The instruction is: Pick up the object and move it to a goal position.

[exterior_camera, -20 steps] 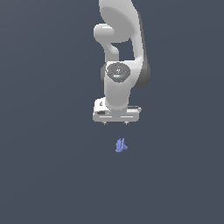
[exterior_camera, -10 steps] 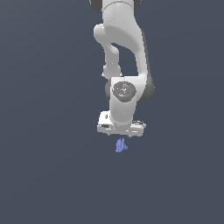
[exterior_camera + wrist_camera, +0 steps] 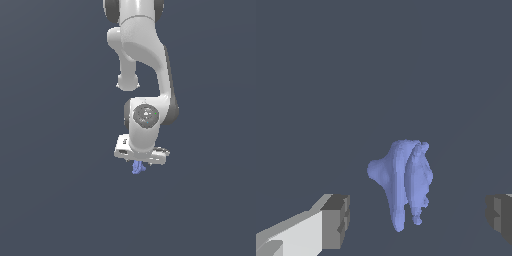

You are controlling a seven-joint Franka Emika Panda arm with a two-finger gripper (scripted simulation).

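End effector spread wide: in the wrist view the two grey fingertips sit well apart, one on each side, neither touching anything. The object lies in the gap between them, roughly midway, clear space on both sides. It is periwinkle-blue and irregular: a rounded lobe on one flank, two narrow prongs tapering to points.

Exterior view: end effector points down at the end of the white arm, its body slightly tilted. The object shows just under the white hand, partly hidden by it; only its lower blue part peeks out. It is very small against the hand.

Cannot tell whether the object rests on a surface; ground is uniform dark grey-blue, no visible edge. Arm comes in from the top of the exterior view, wrist joint with round dark cap facing the camera.
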